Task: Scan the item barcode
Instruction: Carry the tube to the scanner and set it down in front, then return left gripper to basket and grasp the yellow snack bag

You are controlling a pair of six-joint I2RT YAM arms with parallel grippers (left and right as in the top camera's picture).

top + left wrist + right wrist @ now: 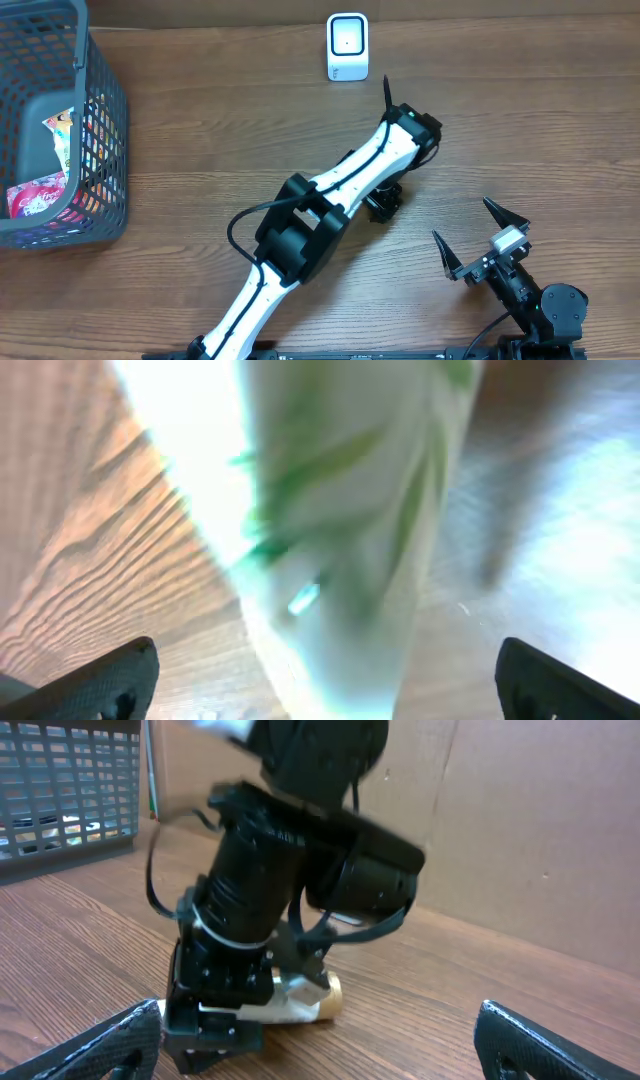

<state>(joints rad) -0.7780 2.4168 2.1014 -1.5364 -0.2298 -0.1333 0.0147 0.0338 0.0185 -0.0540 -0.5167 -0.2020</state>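
- My left jaws stand wide apart. In the left wrist view their dark fingertips (100, 680) sit at the two bottom corners, clear of what lies between them.
- Between them is a white tube-like item with green leaf-like markings (340, 540), badly blurred in that view. I cannot make out a barcode.
- From the right wrist view, the item shows white with a tan-gold end. It sits low on the brown wood-grain counter (60, 950), directly under my left arm's black wrist.
- From overhead, my white-and-black left arm (350, 180) reaches diagonally to the middle of the counter and hides the item.
- My right jaws are also spread wide and hold nothing. Their pointed black tips (100, 1040) frame the bottom corners of the right wrist view, well apart from the item.
- A small white box-shaped scanner (347, 46) stands at the counter's far edge, apart from the left arm's end.
- A grey plastic mesh basket (105, 110) sits at the far left with colourful packets (40, 190) inside.
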